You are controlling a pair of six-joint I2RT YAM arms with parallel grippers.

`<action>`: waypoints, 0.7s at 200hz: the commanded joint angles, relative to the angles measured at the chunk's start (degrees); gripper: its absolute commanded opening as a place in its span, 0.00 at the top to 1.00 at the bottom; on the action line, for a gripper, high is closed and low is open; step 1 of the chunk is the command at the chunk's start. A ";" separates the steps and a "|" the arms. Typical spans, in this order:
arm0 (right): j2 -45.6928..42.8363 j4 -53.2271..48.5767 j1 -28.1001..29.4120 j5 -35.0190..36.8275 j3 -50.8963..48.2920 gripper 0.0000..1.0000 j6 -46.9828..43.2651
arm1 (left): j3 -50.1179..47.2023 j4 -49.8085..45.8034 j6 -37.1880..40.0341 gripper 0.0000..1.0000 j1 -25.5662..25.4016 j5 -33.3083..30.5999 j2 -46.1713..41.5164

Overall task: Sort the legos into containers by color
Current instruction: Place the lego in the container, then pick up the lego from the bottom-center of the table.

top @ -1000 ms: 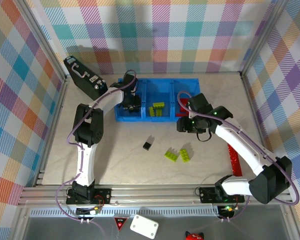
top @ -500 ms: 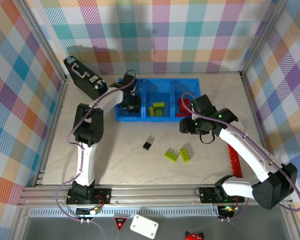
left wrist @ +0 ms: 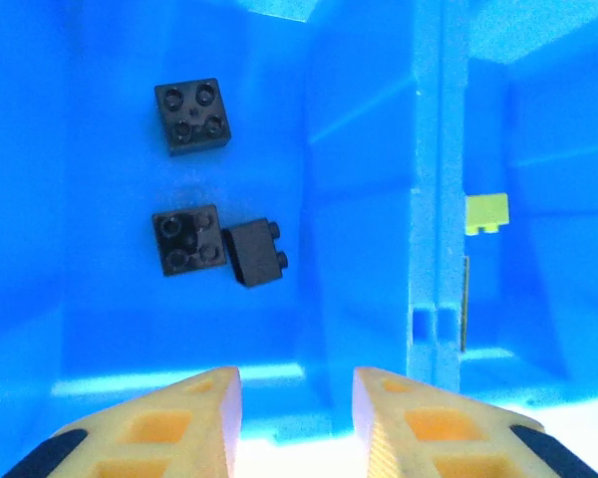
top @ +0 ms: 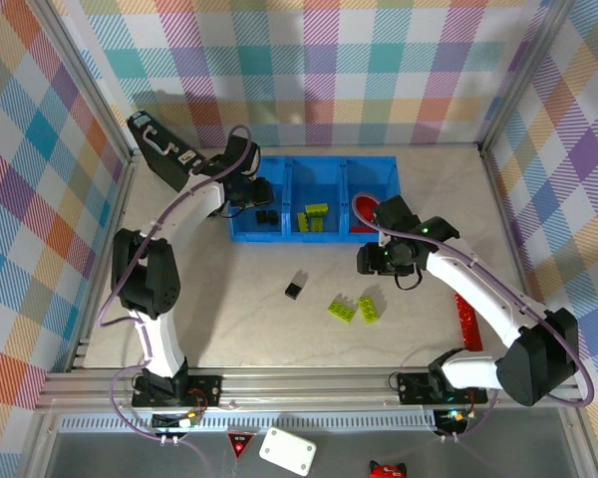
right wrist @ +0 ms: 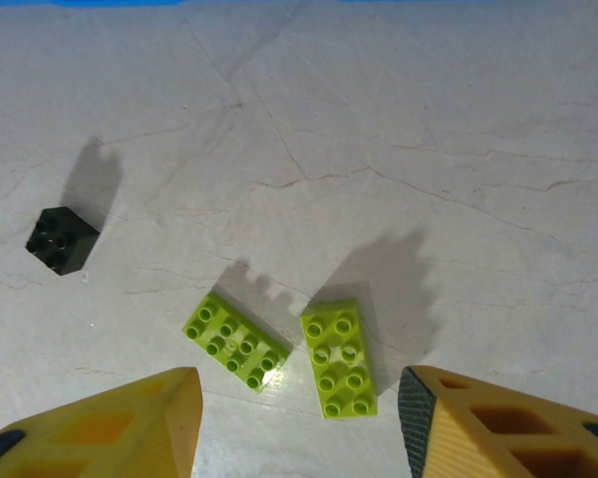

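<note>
Just beyond the right end effector (right wrist: 297, 403) lie lime legos (right wrist: 338, 359).

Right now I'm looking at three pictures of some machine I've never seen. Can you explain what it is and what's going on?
These are two robot arms bolted at the near edge of a table. The wide picture looks down from above; the other two come from a camera on each wrist. The left tool hangs open over the left compartment of the blue tray, where three black bricks lie. The right tool, also open and holding nothing, hovers over two lime bricks on the table, with one black brick lying off to one side.
</note>
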 commanded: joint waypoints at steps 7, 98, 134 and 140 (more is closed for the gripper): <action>1.36 -0.11 -0.02 -0.19 -1.94 0.44 -1.38 | -4.73 0.17 -1.53 0.66 0.12 1.32 -5.55; 4.74 0.97 1.16 -1.47 -6.84 0.44 -2.40 | -19.14 0.74 -5.14 0.67 -3.52 0.18 -20.63; 7.39 0.67 3.78 0.20 -7.75 0.45 -2.52 | -23.23 0.87 -6.40 0.67 -4.88 -1.08 -24.27; 7.81 0.93 4.05 0.14 -8.05 0.45 -2.47 | -23.69 0.96 -6.44 0.67 -4.97 -1.15 -24.63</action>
